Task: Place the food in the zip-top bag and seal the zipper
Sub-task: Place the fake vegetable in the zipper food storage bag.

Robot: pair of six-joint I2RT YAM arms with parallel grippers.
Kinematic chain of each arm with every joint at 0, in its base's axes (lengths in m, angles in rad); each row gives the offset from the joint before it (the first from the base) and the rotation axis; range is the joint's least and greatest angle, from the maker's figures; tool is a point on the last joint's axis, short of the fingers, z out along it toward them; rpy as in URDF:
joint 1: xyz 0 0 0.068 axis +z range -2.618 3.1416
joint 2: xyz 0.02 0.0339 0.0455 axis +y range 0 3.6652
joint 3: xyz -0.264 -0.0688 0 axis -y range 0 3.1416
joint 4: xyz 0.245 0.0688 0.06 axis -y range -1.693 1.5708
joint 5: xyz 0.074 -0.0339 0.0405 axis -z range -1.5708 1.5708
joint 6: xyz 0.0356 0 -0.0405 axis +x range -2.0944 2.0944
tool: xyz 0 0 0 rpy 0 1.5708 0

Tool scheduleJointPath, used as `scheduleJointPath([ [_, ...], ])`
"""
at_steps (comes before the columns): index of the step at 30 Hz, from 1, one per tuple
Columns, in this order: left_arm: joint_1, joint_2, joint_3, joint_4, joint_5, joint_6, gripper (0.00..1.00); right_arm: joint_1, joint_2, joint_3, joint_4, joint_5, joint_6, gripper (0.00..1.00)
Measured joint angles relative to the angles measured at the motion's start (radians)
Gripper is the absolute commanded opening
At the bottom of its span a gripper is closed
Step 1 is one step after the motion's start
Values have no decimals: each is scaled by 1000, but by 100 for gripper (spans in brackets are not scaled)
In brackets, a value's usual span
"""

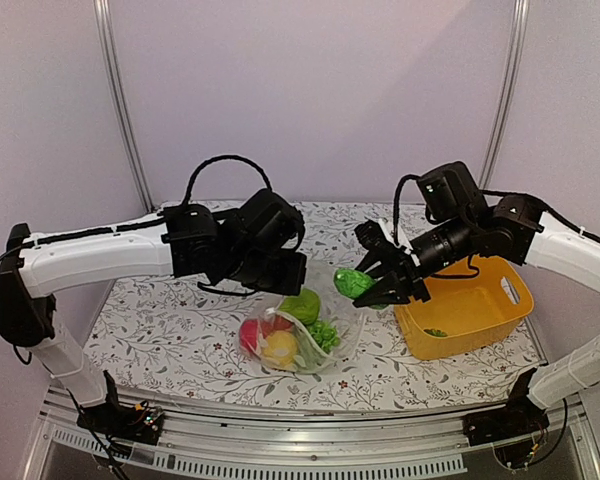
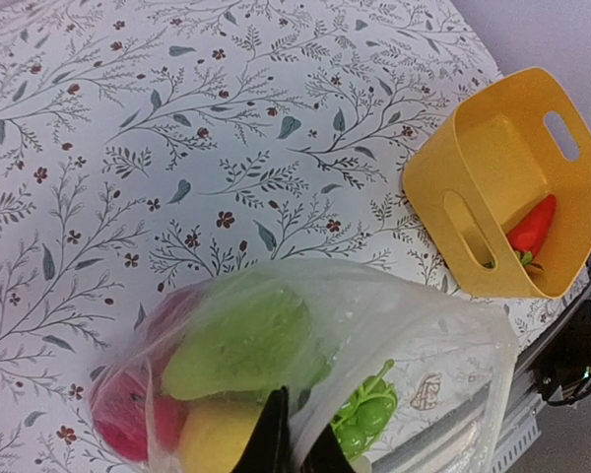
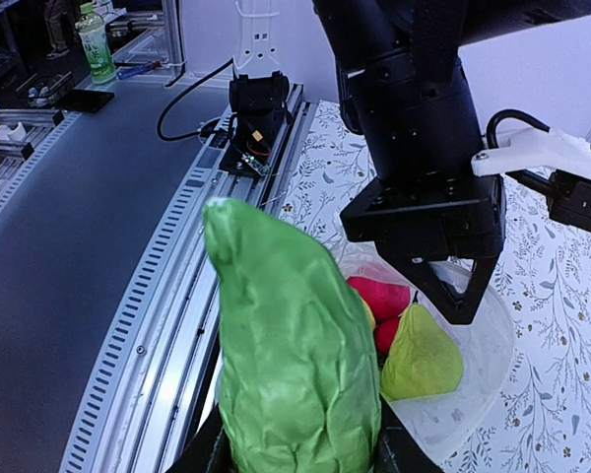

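The clear zip-top bag (image 1: 325, 335) lies on the flowered table and holds a green pear (image 1: 301, 306), red fruit (image 1: 250, 335), a yellow ball (image 1: 279, 349) and green grapes (image 1: 324, 334). My left gripper (image 2: 294, 451) is shut on the bag's rim and holds its mouth up; the pear (image 2: 241, 340) and grapes (image 2: 366, 414) show through the plastic. My right gripper (image 1: 385, 285) is shut on a leafy green vegetable (image 1: 353, 283) held just right of the bag's mouth. In the right wrist view the vegetable (image 3: 291, 355) fills the middle, with the pear (image 3: 424, 355) beyond. The zipper is not clearly visible.
A yellow tub (image 1: 470, 312) stands at the right of the table, with a red pepper-like toy (image 2: 532, 227) inside it. The table's metal front rail (image 1: 310, 440) runs along the near edge. The left arm's wrist (image 3: 424, 128) hangs over the bag.
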Motion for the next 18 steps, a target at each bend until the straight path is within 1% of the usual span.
scheduleJointPath([
  [11, 11, -57, -64, 55, 34, -1, 6, 49, 156, -5, 133, 11, 14, 28],
  [18, 16, -65, -78, 64, 42, 0, 7, 86, 234, -6, 170, 41, 37, 29],
])
